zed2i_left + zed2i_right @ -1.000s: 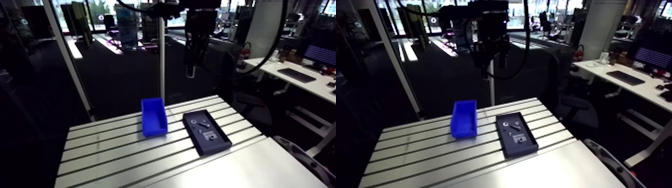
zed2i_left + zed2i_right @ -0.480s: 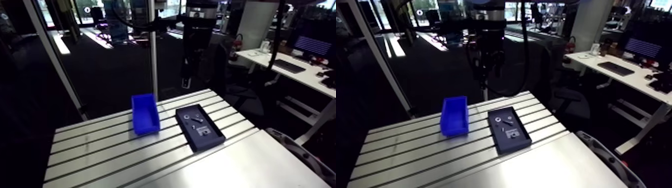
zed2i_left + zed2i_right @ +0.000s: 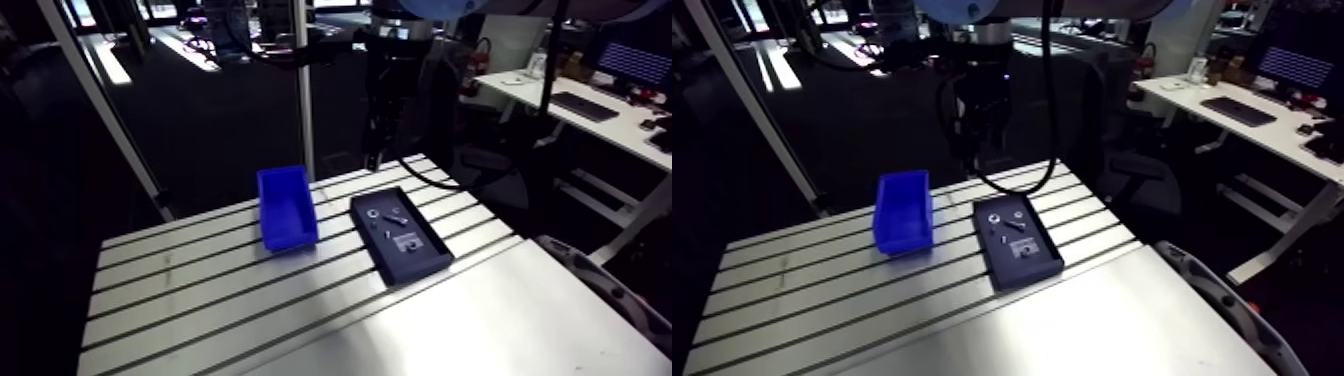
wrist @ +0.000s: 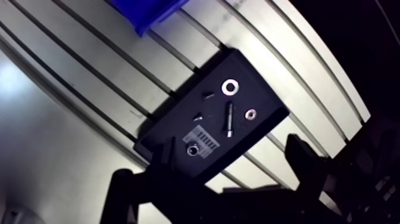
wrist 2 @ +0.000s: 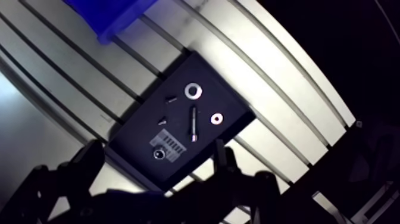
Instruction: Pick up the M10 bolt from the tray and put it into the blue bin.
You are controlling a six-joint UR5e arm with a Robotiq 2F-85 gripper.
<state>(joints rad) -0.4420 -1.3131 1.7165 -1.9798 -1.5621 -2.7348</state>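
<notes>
Gripper [image 4: 226,152] hangs well above the slotted table [image 3: 200,300], its two dark fingers [image 4: 300,158] spread wide with nothing between them. In the arm view it is over the table's far edge, at about 12 o'clock from the black tray [image 3: 425,262] and well apart from it. The blue bin [image 3: 292,238] stands on the table near the tray, at roughly 10 o'clock from it, and the two do not touch. Both lie with their long sides running across the table's slots.

In the wrist view the tray lies under and just ahead of the fingers, with a corner of the blue bin beyond it. Taking the gripper as 6 o'clock, the M10 bolt [image 4: 228,119] lies flat on the tray floor near its middle, its length running nearly along the 12-to-6 line. A large washer [image 4: 230,87] lies at 12 o'clock from the bolt, just apart from its end, and a smaller ring [image 4: 250,112] lies at 3 o'clock. Two small dark pieces [image 4: 208,93] lie at 9 to 10 o'clock from the bolt. A pale label [image 4: 203,139] sits at 7 o'clock, and a small round part [image 4: 192,150], perhaps a nut, rests at the label's near edge. The bolt lies apart from all of these.
</notes>
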